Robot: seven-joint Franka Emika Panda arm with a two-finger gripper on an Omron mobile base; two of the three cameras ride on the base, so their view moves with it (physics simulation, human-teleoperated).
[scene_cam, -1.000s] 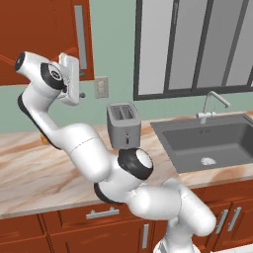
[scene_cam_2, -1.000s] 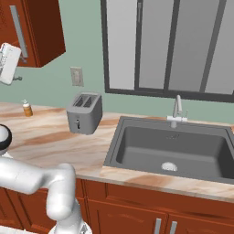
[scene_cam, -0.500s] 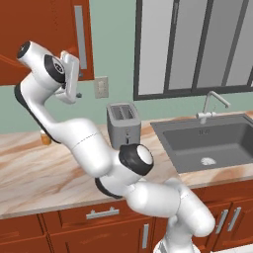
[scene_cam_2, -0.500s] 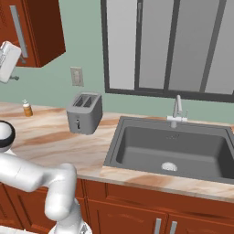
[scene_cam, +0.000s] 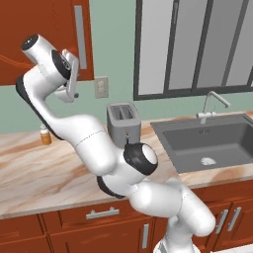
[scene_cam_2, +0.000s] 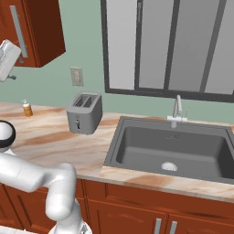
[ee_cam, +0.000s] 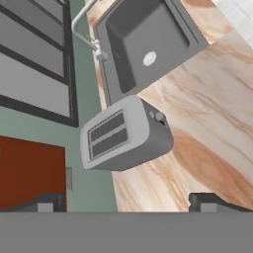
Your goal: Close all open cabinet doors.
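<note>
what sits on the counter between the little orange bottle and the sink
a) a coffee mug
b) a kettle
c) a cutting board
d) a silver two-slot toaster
d: in the right base view the toaster, grey with two slots on top, stands on the marble counter with the small orange bottle on one side of it and the sink on the other.

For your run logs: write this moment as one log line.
end effector: open, empty | beside cabinet door | handle untouched | toaster below
</note>
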